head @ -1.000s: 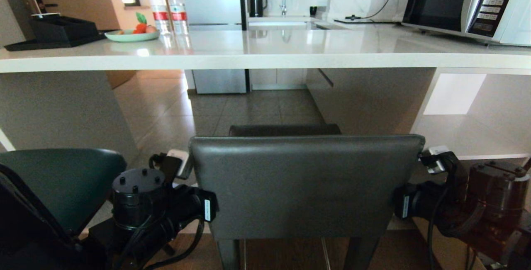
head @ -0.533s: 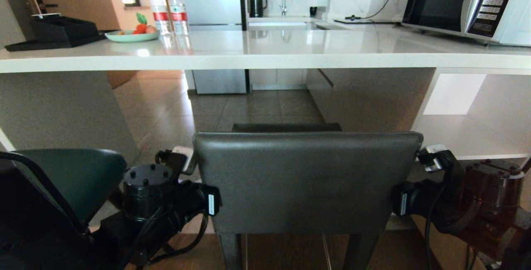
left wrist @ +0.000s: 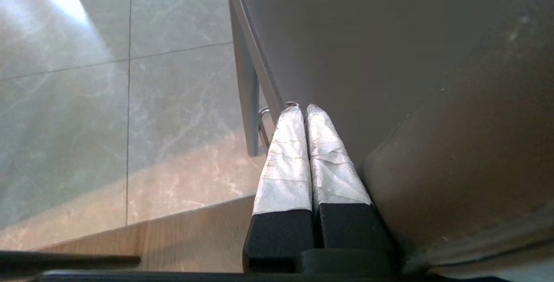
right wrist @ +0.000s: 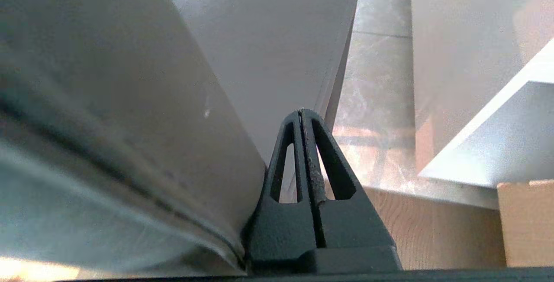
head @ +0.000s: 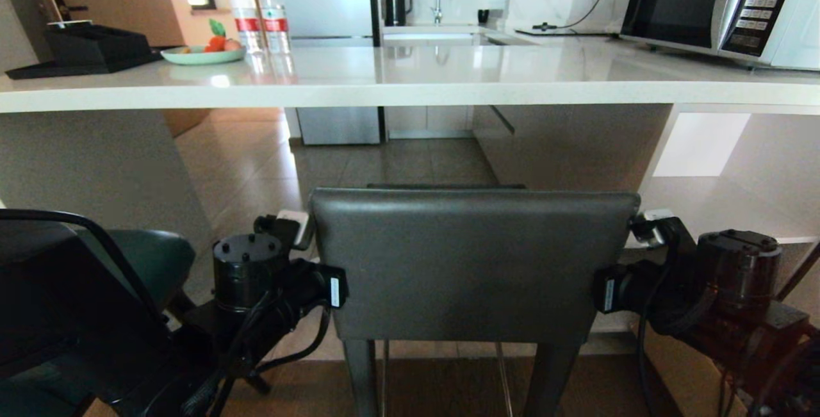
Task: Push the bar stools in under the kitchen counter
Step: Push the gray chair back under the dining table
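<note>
Head view: grey stool (head: 474,263) farther in.

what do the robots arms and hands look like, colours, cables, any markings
Both arms are black, with round bolted joint caps, loose black cables and small white labels near the wrists. The left hand has black fingers wrapped in white tape. The right hand has bare black fingers with triangular cut-outs.

We see the dark-grey stool (head: 474,263) farther forward than a second ago, its backrest nearer the worktop (head: 410,87) edge; both arms reach farther out with it, left tool (left wrist: 303,108) and right tool (right wrist: 301,111) alongside.
</note>
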### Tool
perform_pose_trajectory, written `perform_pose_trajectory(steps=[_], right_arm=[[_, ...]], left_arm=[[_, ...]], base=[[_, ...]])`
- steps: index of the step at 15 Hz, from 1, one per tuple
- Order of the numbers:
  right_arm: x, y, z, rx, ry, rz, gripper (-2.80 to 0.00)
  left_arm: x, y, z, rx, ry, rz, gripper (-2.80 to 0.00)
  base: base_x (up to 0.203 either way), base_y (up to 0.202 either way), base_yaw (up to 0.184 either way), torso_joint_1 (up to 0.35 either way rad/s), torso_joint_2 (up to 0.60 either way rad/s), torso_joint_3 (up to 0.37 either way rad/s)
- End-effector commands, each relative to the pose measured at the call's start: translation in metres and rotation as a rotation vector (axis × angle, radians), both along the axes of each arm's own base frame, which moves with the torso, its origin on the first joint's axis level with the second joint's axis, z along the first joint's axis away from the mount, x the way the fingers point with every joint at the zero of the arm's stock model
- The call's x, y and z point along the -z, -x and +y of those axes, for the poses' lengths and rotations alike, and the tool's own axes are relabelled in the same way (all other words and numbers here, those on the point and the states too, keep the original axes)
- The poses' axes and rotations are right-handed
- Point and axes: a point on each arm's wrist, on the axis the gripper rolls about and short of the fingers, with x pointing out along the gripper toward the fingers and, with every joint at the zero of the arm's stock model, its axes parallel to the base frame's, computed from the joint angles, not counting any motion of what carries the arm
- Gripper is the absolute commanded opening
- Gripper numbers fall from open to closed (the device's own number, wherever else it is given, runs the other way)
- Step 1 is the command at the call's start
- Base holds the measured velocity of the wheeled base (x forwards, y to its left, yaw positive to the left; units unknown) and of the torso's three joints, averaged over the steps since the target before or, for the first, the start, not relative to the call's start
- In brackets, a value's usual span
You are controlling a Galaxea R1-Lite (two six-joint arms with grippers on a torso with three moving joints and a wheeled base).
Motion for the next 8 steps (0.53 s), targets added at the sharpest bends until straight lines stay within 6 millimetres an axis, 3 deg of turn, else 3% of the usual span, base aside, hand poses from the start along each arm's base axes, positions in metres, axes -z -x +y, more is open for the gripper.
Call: perform_pose_trajectory(steps=[1,8], right_arm=[[0.0,-0.009,0.003,-0.002,-0.003,-0.01,-2.8],[0.004,-0.028,0.003,0.016,-0.004,-0.017,-2.8]], left_arm=[[-0.003,-0.007,0.001,-0.013,0.012,-0.019,-2.8],[-0.001,-0.031,0.0,-0.047,0.023,-0.044,-2.8]], base=[[0.0,0.0,0.0,0.0,0.0,0.0],[0.0,0.0,0.0,0.0,0.0,0.0]])
